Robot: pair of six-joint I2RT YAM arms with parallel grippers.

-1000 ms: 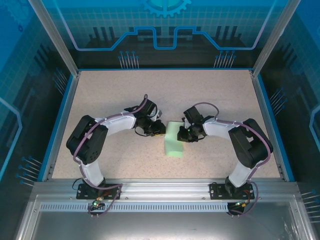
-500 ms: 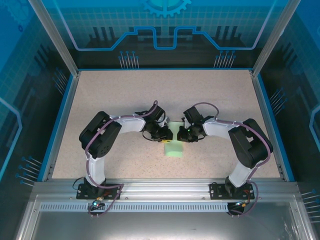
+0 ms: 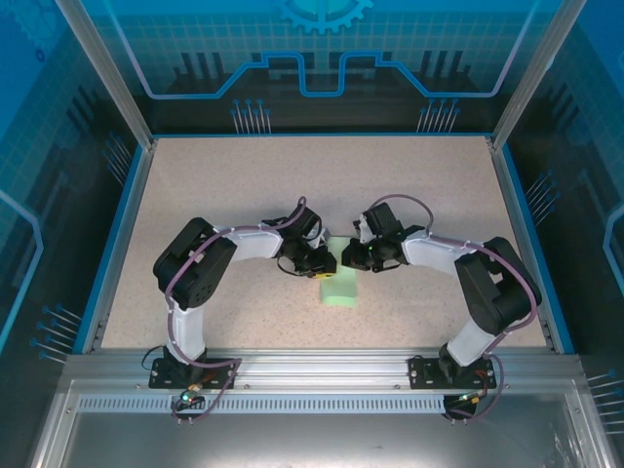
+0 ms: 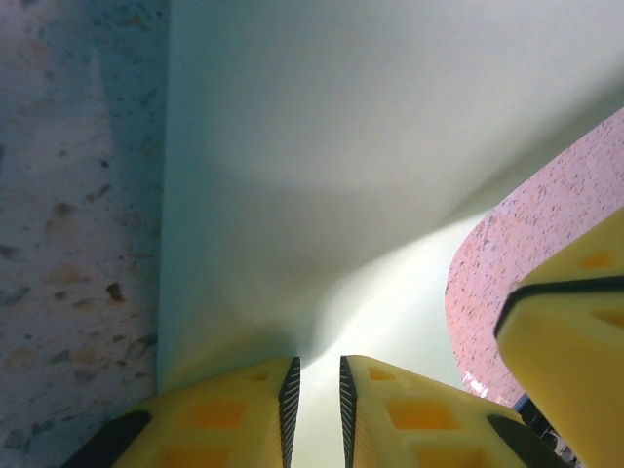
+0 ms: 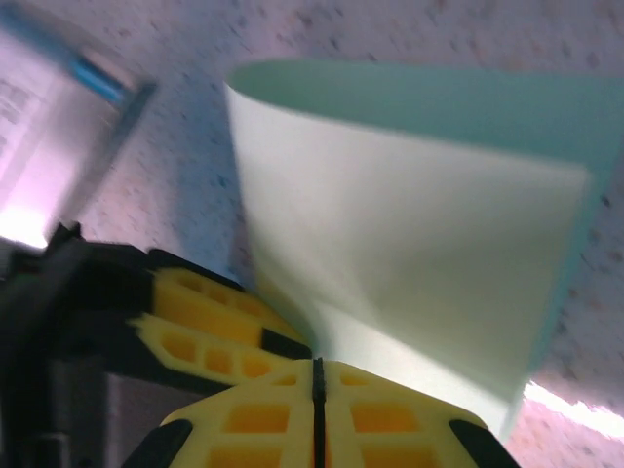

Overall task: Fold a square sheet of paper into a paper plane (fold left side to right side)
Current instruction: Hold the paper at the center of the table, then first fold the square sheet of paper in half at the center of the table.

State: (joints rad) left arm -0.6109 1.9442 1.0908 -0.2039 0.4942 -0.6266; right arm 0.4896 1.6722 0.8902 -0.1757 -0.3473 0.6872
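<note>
Two arms: both reach in from the near side and meet over the sheet of paper, one on each side of it.
Landmark: the sheet of paper, pale green, lies on the bench. Its near end shows flat in the overhead view, and its far end shows between the two wrists.
Left arm: bent in from the sheet's left, its wrist ending about midway along the sheet's left edge.
Left jaws: a narrow slit apart, with their tips at the sheet's edge. Paper colour shows in the slit, but I cannot tell whether they nip the sheet or only press it down.
Likely reason: an anchor, I judge, so the sheet does not slide while its other part is carried over.
Sheet's shape: in the right wrist view it bows over on itself in a soft loop, with the upper layer raised off the lower and no sharp crease.
Right arm: bent in from the sheet's right, its wrist at the sheet's far right corner.
Right jaws: clenched tight, with nothing pinched between the pads.
Likely reason: shut jaws can press the loose layer flat without catching it.
Step in hand: the side-to-side fold looks half made, and no plane shape is formed yet.
Risk: the thin paper may skew if the anchor slips.
</note>
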